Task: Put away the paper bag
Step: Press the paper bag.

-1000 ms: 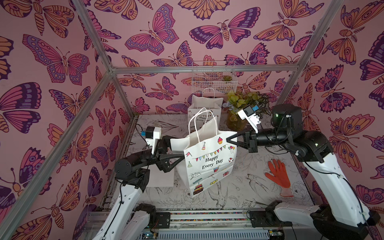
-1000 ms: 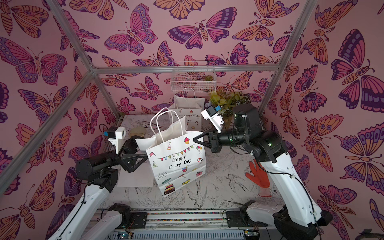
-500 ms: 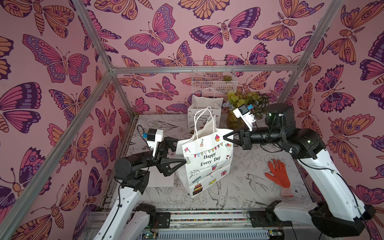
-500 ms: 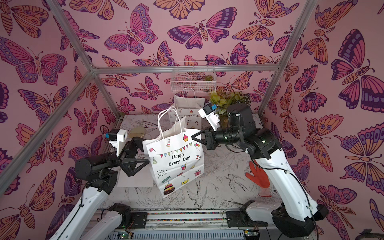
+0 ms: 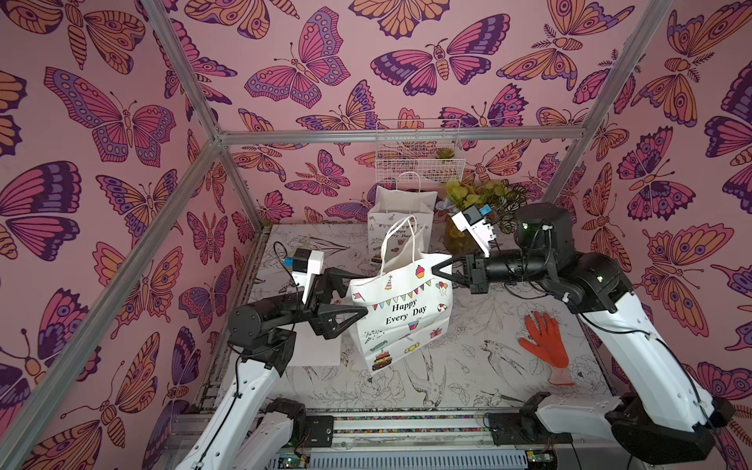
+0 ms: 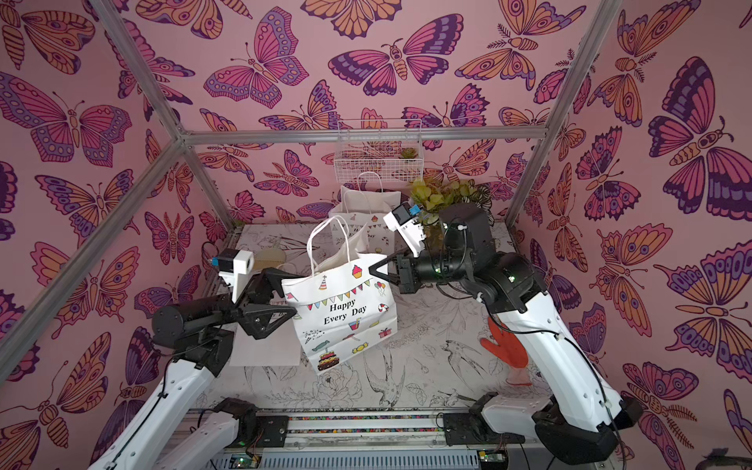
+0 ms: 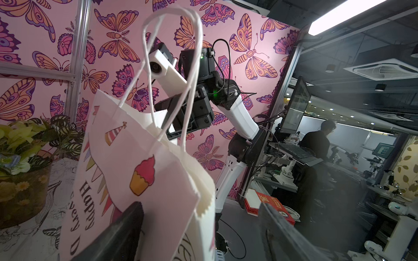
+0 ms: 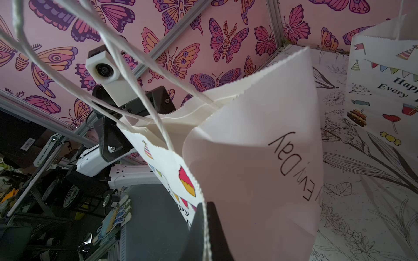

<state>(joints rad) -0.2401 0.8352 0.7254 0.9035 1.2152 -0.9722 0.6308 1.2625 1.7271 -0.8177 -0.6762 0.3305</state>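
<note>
A white paper bag (image 5: 401, 313) printed "Happy Every Day" hangs tilted above the table in both top views (image 6: 342, 317). My right gripper (image 5: 437, 270) is shut on the bag's upper right rim; in the right wrist view its jaws (image 8: 204, 210) pinch the serrated paper edge (image 8: 260, 158). My left gripper (image 5: 358, 296) is open at the bag's left edge. In the left wrist view (image 7: 199, 208) that folded edge (image 7: 135, 171) stands between the jaws. One finger (image 7: 126, 217) lies against the printed side and the other (image 7: 271, 217) stands well clear. The twisted handles (image 7: 192, 67) stick up.
A second, similar bag (image 5: 401, 215) stands at the back under a wire wall basket (image 5: 419, 162), with a potted plant (image 5: 484, 199) beside it. An orange glove (image 5: 543, 337) lies on the patterned table (image 5: 468, 366) at the right. A flat white sheet (image 5: 321, 350) lies under my left arm.
The right gripper has carried the bag a little left and its mouth has flattened. The left gripper's jaws now straddle the bag's left edge and have narrowed slightly.
</note>
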